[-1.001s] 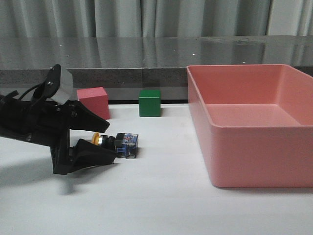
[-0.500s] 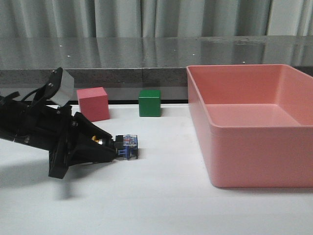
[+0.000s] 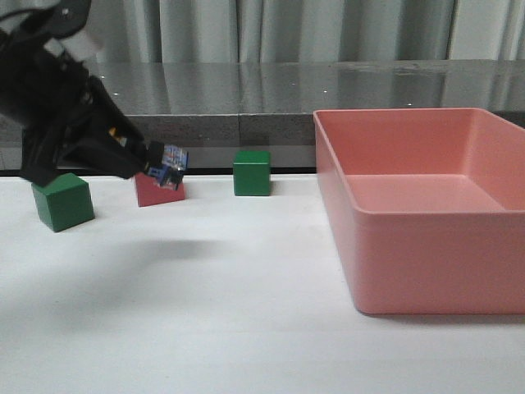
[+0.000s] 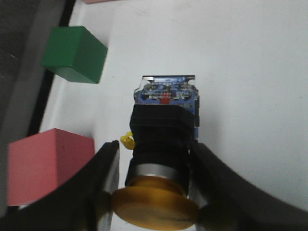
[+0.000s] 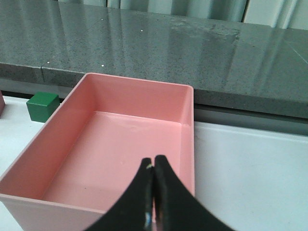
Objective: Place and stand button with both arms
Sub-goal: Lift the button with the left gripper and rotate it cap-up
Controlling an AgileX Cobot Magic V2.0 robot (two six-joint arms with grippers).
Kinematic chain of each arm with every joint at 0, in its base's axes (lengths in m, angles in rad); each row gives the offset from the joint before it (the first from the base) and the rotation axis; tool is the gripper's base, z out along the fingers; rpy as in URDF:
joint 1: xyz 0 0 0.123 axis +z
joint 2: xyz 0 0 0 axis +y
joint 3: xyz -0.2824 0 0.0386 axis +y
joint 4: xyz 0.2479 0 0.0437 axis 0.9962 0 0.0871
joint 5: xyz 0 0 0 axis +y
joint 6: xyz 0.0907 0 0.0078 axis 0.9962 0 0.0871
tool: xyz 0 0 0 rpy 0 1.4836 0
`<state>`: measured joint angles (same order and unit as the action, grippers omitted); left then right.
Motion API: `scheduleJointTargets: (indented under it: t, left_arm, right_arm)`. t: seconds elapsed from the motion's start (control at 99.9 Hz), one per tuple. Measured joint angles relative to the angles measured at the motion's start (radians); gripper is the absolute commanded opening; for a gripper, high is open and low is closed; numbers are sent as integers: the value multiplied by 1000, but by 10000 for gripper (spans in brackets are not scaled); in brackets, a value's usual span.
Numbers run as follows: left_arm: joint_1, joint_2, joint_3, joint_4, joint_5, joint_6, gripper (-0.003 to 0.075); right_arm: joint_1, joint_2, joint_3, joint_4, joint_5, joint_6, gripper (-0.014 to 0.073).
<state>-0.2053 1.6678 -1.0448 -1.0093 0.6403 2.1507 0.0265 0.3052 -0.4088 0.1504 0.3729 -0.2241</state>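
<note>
Grey curtains hang behind the white worktop (image 3: 246, 328). At the upper left, the left tool (image 3: 135, 160) squeezes the button (image 3: 168, 164) by its sides, up in the air, so it can be stood up. Far right, above the pink bin (image 5: 115, 159), the right tool (image 5: 154, 192) is pinched together, holding nothing.

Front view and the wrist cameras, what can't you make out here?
- Button cap: front view, hidden inside the left gripper.
- Pink cube: front view, partly behind the button.
- Right gripper: outside the front view.
- Tray near wall: right wrist view, cut by the edge.
</note>
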Motion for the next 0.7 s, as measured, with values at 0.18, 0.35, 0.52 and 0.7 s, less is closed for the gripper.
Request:
scheduleJointTargets:
  t: [0.18,0.35,0.52,0.7]
  left_arm:
    - [-133,-31,-122,488,34,-422,10]
    - [-293,20,-208,1025,176,-820,10]
    - [-392,99,-277,1350,320,-1079,10]
    - [-432,188,-337,1517,442,-1244,10]
  right_arm:
    - [0,0,0,0,0,0,-61]
    - [0,0,0,0,0,0,-61]
    - [0,0,0,0,0,0,-61]
    - [0,0,0,0,0,0,-61]
